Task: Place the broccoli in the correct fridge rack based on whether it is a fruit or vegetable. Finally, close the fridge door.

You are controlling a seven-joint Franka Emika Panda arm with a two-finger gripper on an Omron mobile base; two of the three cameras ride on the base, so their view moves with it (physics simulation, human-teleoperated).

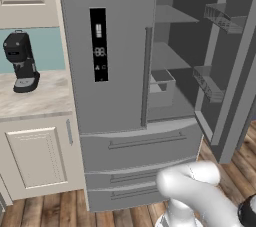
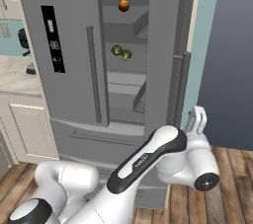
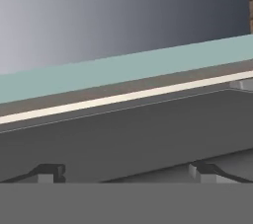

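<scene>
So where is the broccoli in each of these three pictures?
Left base view: I can't find it; the open fridge compartment is seen from an angle that hides that spot.
Right base view: the broccoli lies on the middle fridge rack, below the small orange fruit.
Hand view: not in it; the gripper faces a grey panel.
Shared landmark: the black display panel on the closed fridge door.

Fridge door display panel [image 1: 99,44] reads "88"; small letters below look like "A C". Lettering on my arm [image 2: 140,160] too blurry.
</scene>
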